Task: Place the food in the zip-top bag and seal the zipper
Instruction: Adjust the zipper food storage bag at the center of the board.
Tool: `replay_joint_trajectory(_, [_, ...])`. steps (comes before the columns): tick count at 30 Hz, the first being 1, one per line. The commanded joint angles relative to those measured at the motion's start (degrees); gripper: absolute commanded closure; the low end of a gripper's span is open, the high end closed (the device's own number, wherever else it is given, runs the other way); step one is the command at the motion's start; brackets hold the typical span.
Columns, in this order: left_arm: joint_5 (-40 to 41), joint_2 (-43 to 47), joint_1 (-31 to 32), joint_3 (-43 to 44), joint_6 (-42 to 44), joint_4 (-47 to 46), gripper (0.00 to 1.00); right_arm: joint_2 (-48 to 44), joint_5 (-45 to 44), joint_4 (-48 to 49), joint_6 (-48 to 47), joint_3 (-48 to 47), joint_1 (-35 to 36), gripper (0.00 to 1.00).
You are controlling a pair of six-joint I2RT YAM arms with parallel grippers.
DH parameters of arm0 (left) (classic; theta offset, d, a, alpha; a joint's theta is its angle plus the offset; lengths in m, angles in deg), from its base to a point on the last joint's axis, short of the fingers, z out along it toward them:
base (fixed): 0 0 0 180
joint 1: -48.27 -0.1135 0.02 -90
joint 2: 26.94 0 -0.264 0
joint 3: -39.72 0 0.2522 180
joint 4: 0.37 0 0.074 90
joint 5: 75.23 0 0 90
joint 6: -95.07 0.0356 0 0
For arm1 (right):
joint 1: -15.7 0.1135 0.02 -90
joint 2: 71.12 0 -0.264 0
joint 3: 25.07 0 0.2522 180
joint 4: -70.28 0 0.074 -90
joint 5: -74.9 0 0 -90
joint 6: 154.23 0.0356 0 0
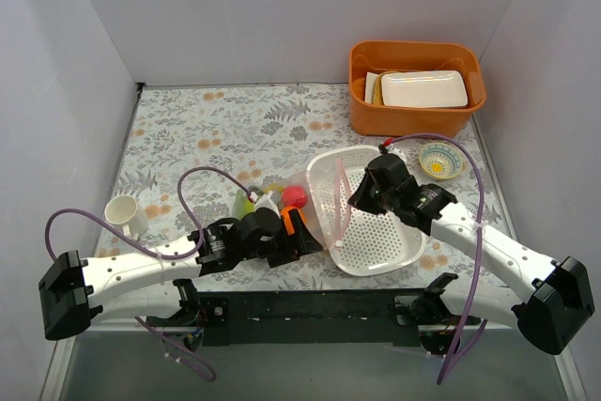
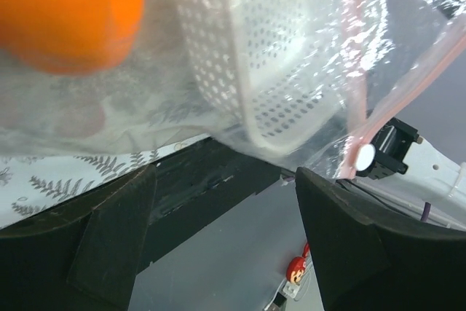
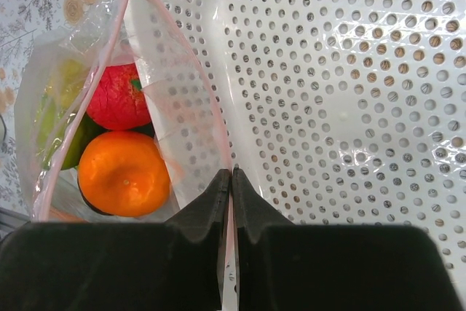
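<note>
Right arm reaches from the near-right corner toward table centre. Right gripper (image 3: 231, 176) is pinched tight on the narrow pale pink zipper strip (image 2: 358, 71) of the clear crinkly zip-top bag (image 3: 171, 129), above the white perforated plastic basket (image 3: 349, 107). Left arm lies low along the near edge. Left gripper (image 2: 226, 180) has its fingers spread, grasping nothing, above the near side of the bag. The bag sits mid near edge, mouth gaping; round orange fruit (image 3: 124, 172) and red apple (image 3: 120, 96) are inside.

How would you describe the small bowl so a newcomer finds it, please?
Start at the big orange tub, far right. Just in front of it, right of the white basket, sits the small bowl. Unlike both, it is round and yellowish.
</note>
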Motion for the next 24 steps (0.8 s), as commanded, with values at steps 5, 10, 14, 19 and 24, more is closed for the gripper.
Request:
replay_joint_trajectory(5, [0.5,5.0,-1.0,-3.6,-4.0,3.5,0.2,2.4,-0.4,0.7,-1.6,-4.0,-0.6,0.88])
replay_joint_trajectory(10, [-3.1,2.6,-7.3,-4.0,-1.9,3.5,0.2,3.4,-0.1,0.8,-2.1,-5.2,-0.7,0.89])
replay_joint_trajectory(14, [-0.7,2.0,-11.0,-3.7,0.6,3.8,0.18,3.5,0.2,1.2,-2.1,-5.4,-0.7,0.89])
replay_joint_trajectory(19, [-2.0,-1.3,-13.4,-3.2,3.7,2.0,0.18,4.1,1.6,1.5,-2.2,-5.4,-0.7,0.89])
replay_joint_trajectory(24, [1.6,-2.0,-15.0,-1.8,7.8,2.6,0.18,4.8,3.3,1.9,-2.6,-5.2,-0.7,0.89])
